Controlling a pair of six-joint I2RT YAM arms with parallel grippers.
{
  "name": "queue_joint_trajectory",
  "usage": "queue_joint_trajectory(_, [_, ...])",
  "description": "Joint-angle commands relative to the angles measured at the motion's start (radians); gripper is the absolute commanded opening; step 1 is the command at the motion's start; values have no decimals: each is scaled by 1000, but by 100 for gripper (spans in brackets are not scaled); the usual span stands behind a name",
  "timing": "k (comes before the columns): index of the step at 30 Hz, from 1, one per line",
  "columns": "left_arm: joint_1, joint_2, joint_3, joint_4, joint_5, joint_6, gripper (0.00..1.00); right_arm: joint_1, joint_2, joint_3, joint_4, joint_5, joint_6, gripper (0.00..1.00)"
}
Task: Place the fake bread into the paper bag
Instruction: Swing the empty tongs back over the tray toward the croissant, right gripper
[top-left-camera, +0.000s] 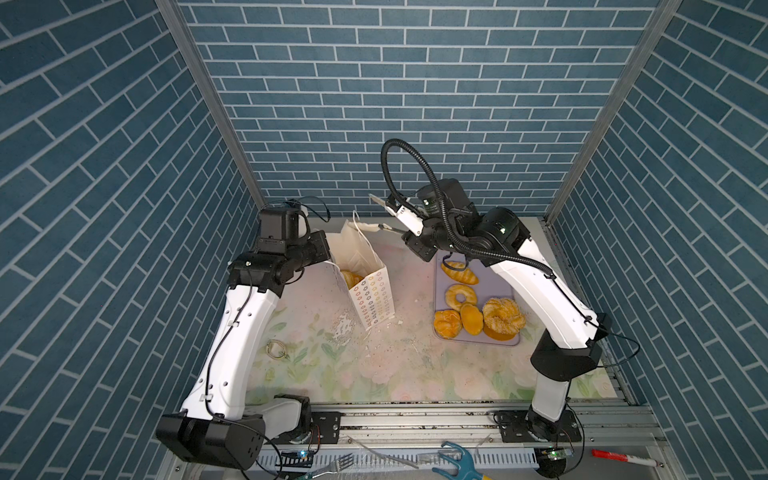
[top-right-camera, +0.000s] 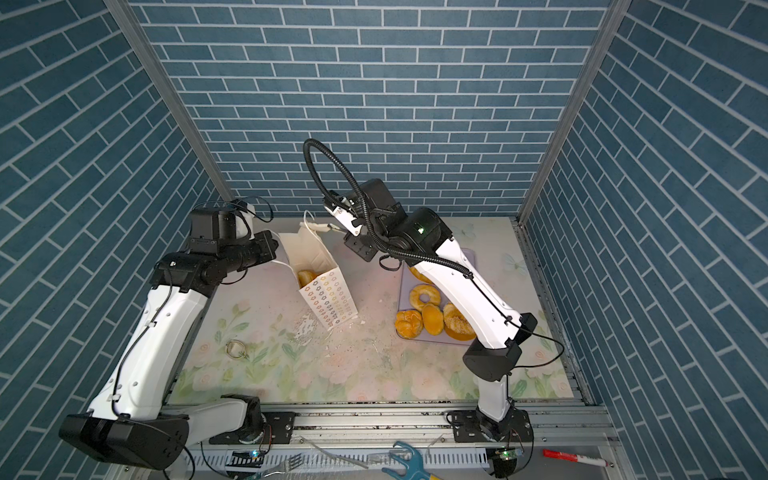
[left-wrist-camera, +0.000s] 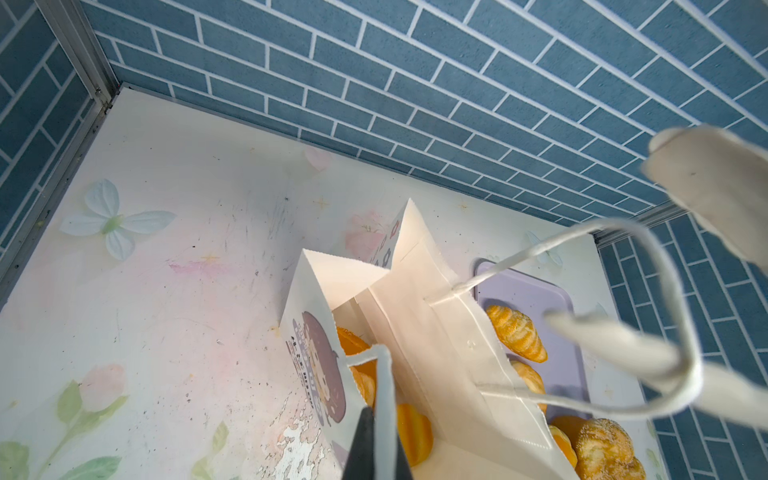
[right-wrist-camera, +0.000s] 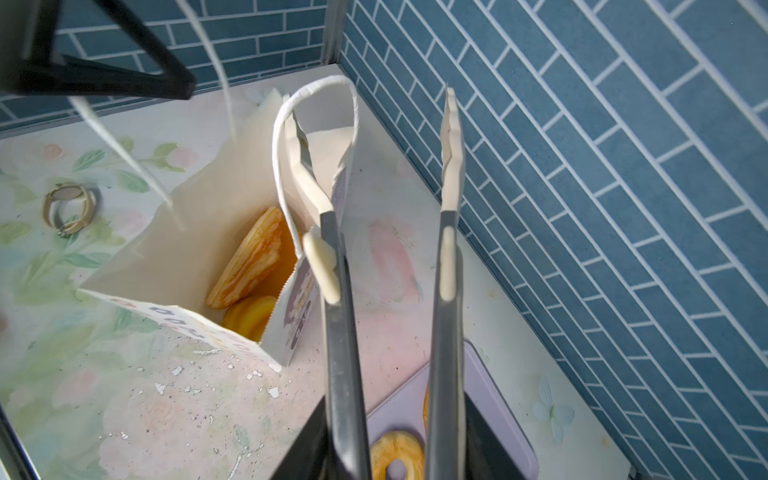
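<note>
Right wrist view: the right end effector (right-wrist-camera: 372, 104) is standing open, one pale finger (right-wrist-camera: 301, 170) threading the cord handle loop (right-wrist-camera: 316, 85) of the tall white paper bag (right-wrist-camera: 174, 245). The left end effector (left-wrist-camera: 369, 419) is pinching shut on the bag's other cord handle (left-wrist-camera: 384, 374). Inside the upright bag golden-orange fake bread (right-wrist-camera: 249, 257) is lying; more pieces are sitting on the flat lavender tray (left-wrist-camera: 536, 299) beside it on the floral bench (top-left-camera: 332, 365).

- No word, brand or number can be read anywhere.
- Paper bag (left-wrist-camera: 415, 332): short rows of dark characters stand beside the cartoon girl print (left-wrist-camera: 320, 365) on its front face, too blurred and too small to read in either wrist view.
- Marker (top-left-camera: 619, 456) at the front edge: any lettering is too small to tell.
</note>
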Motion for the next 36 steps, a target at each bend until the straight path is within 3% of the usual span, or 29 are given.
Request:
queue_joint_trajectory(1, [-3, 5, 1, 13, 10, 1, 0, -74, -79, -5, 2, 76, 102, 43])
queue_joint_trajectory(12, [-3, 4, 1, 11, 20, -2, 0, -285, -270, -404, 26, 62, 227, 44])
queue_joint_trajectory(20, [-4, 8, 9, -3, 19, 4, 0, -434, -350, -698, 91, -56, 290, 46])
queue_joint_trajectory(36, [-5, 5, 15, -10, 17, 0, 0, -572, -292, -860, 178, -204, 325, 49])
